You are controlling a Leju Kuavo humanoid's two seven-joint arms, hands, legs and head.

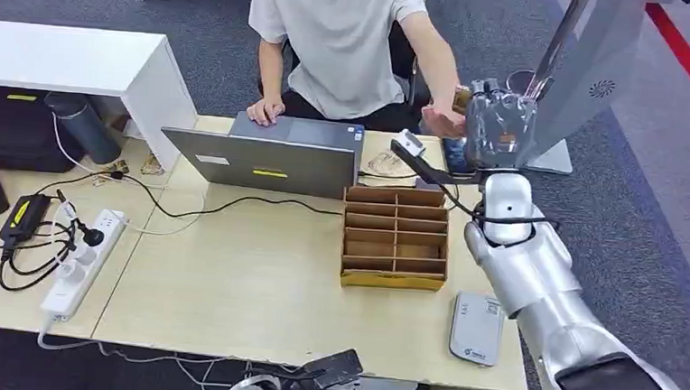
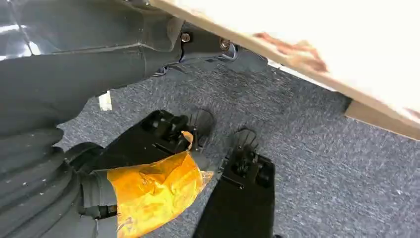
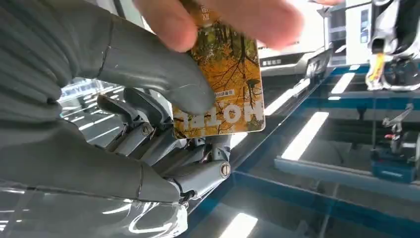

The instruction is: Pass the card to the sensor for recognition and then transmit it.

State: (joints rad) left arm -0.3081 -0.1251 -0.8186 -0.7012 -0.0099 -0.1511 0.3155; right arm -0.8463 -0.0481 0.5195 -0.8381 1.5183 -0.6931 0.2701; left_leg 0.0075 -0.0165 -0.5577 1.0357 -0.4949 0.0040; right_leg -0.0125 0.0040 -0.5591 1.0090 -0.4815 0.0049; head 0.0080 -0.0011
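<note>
right, the right hand (image 1: 500, 123) is up at the far right end of the table (image 1: 254, 289), raised toward the person (image 1: 342, 41) seated behind the laptop (image 1: 271, 159). in the right wrist view the card (image 3: 225, 84) sits pinched between the thick thumb (image 3: 163, 82) and the darker fingers (image 3: 143, 129) behind it, so the right hand has it firmly. the card's long axis runs out away from the palm, its free end sticking beyond the fingertips. and there, the person's hand (image 3: 218, 17) is already on that free end, fingers over the card's far edge. in the head view the person's hand (image 1: 443, 120) is just beside the robot's, touching or near enough.

that's the whole relation: the card lies between two grips, the robot's at the near end, the person's at the far end, both on the same long axis. judging by this, the hand-over step is in hand; the next move likely calls for the thumb to ease off so the card slides out lengthwise. let go too late and the two may tug against each other.

the reader (image 1: 476, 328) lies on the near right corner of the table, well apart from the card. the left hand (image 2: 148, 193) hangs low beside the table edge over the carpet, fingers curled in, something orange wrapped on it; whether it holds anything i cannot tell.
</note>
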